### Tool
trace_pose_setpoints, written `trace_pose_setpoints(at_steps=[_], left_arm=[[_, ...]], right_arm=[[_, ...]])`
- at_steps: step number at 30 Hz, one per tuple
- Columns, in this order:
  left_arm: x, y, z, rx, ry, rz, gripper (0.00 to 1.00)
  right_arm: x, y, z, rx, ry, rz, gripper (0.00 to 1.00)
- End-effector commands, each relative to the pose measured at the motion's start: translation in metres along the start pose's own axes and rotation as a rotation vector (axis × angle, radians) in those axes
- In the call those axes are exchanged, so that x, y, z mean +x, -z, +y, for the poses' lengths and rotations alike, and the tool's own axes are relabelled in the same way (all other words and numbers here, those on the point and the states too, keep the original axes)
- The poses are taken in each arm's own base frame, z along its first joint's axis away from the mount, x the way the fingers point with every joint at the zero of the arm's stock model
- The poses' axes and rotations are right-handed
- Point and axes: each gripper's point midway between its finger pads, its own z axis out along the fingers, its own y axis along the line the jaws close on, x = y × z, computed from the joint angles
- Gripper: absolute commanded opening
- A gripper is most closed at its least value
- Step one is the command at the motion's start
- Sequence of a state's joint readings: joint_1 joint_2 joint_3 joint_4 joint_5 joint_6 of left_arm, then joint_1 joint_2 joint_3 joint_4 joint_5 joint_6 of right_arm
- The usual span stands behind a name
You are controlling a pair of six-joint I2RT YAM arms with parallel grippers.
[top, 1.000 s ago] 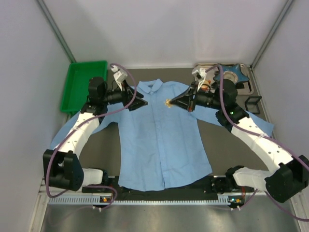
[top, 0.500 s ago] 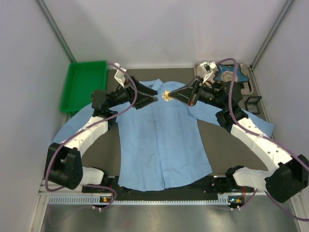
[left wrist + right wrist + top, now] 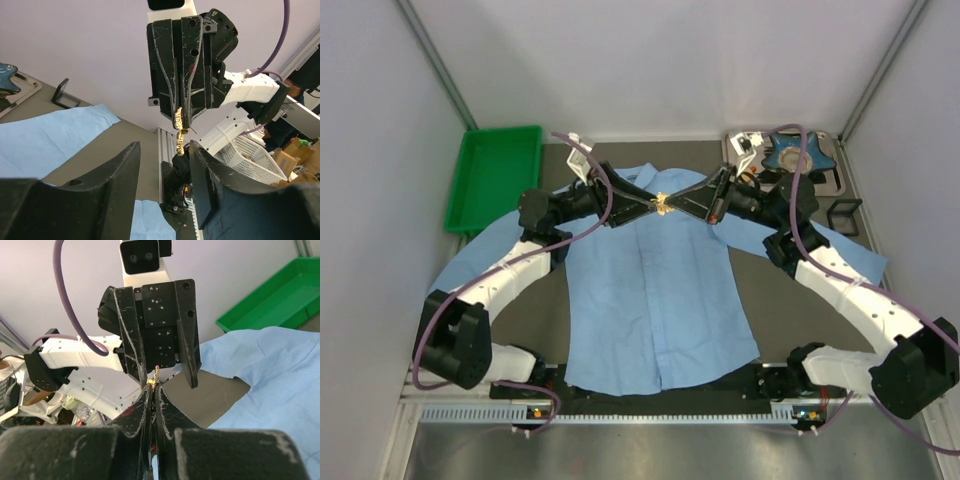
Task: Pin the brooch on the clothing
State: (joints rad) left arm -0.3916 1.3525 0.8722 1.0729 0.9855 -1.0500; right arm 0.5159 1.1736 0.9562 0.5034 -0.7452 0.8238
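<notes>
Both arms have closed in: your right tool [image 3: 676, 207], pinched shut, holds the brooch [image 3: 661, 204] just before your left tool [image 3: 644, 205], spread open, above the clothing [image 3: 655, 300].

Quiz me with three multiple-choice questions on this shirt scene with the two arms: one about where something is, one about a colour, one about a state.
1. Where is the brooch?
A. In the tips of the right pincer, over the shirt near its collar
B. Lying on a sleeve
C. Inside the star dish

2. What colour is the bin at the far left?
A. Red
B. Green
C. Yellow

3. What state is the left pincer in?
A. Shut on the brooch
B. Shut on fabric
C. Open

Answers:
1. A: both wrist views show the right pincer closed on it.
2. B: the top view shows it bright green.
3. C: its own wrist view shows a clear gap, with nothing held.
</notes>
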Motion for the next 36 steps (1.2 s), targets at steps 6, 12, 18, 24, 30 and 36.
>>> trace_pose_setpoints(at_steps=[6,12,18,24,30,36], left_arm=[[-0.007,-0.007,-0.016,0.054,-0.054,-0.012,0.11],[-0.002,0.003,-0.014,0.030,-0.222,0.124,0.00],[0.047,0.042,0.044,-0.330,-0.763,0.662,0.00],[0.052,0.070,0.068,-0.503,-0.926,0.825,0.00],[0.045,0.062,0.059,-0.437,-0.874,0.818,0.00],[0.075,0.053,0.042,-0.267,-0.462,0.813,0.00]], right_arm=[[-0.004,0.000,0.014,-0.040,0.015,-0.033,0.00],[-0.009,0.008,0.005,0.019,0.119,-0.001,0.48],[-0.010,0.037,-0.030,0.177,0.329,0.086,0.69],[0.006,0.045,-0.039,0.195,0.364,0.158,0.79],[0.014,0.042,-0.043,0.167,0.360,0.198,0.83],[0.034,0.039,-0.050,0.098,0.327,0.281,0.81]])
